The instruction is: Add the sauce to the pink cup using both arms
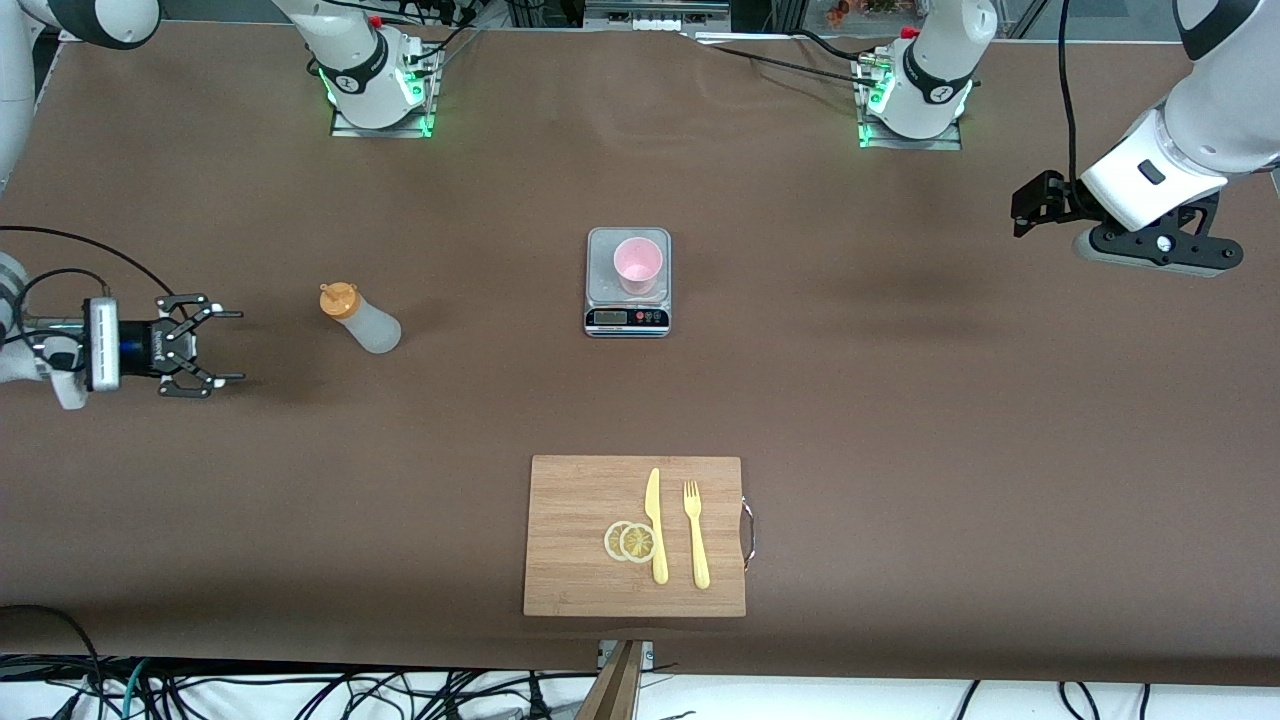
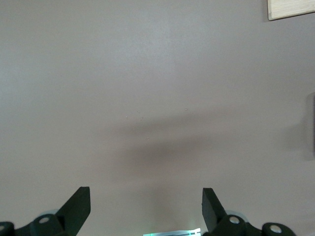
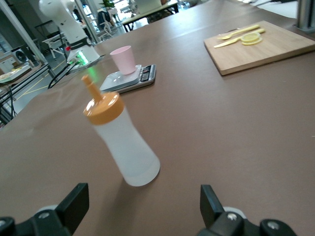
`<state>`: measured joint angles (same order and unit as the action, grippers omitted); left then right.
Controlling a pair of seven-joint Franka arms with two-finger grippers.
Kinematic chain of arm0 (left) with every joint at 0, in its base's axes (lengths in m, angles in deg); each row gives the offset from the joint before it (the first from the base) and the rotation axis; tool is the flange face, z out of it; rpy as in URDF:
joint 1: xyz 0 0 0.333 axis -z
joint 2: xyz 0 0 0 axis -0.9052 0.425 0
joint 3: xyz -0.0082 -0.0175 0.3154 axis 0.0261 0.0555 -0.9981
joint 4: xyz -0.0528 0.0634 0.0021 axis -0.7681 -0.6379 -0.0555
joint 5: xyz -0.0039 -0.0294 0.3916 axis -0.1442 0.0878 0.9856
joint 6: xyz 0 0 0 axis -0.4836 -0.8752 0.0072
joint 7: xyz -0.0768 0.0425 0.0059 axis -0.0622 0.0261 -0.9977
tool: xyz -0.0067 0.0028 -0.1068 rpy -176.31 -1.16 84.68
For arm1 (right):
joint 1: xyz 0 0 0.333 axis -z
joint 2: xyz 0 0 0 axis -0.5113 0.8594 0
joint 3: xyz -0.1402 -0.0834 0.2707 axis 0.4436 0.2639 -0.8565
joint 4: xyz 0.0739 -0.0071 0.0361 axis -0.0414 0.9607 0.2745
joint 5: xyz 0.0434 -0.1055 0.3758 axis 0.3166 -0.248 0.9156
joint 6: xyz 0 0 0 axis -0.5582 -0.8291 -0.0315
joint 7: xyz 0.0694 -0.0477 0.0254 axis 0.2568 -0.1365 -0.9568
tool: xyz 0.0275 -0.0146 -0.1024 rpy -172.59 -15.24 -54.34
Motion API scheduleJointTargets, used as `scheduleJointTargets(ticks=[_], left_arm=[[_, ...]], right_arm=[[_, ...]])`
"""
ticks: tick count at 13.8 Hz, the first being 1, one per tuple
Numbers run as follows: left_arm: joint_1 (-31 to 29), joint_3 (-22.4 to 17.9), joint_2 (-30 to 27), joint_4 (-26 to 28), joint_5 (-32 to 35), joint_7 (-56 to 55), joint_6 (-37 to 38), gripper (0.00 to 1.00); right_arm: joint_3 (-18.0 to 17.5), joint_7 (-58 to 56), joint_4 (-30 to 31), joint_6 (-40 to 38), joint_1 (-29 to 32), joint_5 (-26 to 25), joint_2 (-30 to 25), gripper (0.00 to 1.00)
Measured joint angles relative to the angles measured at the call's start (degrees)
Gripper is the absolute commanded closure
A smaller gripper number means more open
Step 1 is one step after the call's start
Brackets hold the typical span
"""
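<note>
The sauce bottle (image 1: 362,317), whitish with an orange nozzle cap, stands upright on the table toward the right arm's end. My right gripper (image 1: 226,345) is low beside it, a short gap away, open and empty. In the right wrist view the bottle (image 3: 121,145) stands just ahead of the spread fingertips (image 3: 142,192). The pink cup (image 1: 637,265) (image 3: 123,58) stands upright on a small grey scale (image 1: 627,321) at the table's middle. My left gripper (image 1: 1035,205) hangs open and empty over bare table at the left arm's end, with only tabletop between its tips (image 2: 146,194).
A wooden cutting board (image 1: 575,560) (image 3: 268,51) lies nearer the front camera than the scale, carrying a yellow knife (image 1: 656,525), a yellow fork (image 1: 696,535) and two lemon slices (image 1: 630,541). One corner of the board (image 2: 290,7) shows in the left wrist view.
</note>
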<state>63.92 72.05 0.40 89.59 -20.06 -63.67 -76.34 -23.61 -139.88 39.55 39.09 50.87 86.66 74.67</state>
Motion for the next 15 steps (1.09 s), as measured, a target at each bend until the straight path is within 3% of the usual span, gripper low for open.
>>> scheduleJointTargets(ticks=[4, 7, 11, 15], left_arm=[[0.01, 0.21, 0.00, -0.01, 0.00, 0.00, 0.01, 0.00], [0.01, 0.33, 0.00, -0.01, 0.00, 0.00, 0.04, 0.00], [0.01, 0.34, 0.00, -0.02, 0.00, 0.00, 0.06, 0.00], [0.01, 0.34, 0.00, -0.03, 0.00, 0.00, 0.10, 0.00]], right_arm=[[-0.30, 18.82, -7.20, 1.31, -7.00, -0.37, -0.67, 0.00], [-0.45, 34.10, -10.13, 5.55, -13.42, -3.35, -2.94, 0.00], [-0.51, 57.73, -10.76, 8.20, -19.29, -12.22, -9.72, 0.00], [-1.81, 77.93, -10.60, 7.77, -20.48, -20.73, -16.37, 0.00]])
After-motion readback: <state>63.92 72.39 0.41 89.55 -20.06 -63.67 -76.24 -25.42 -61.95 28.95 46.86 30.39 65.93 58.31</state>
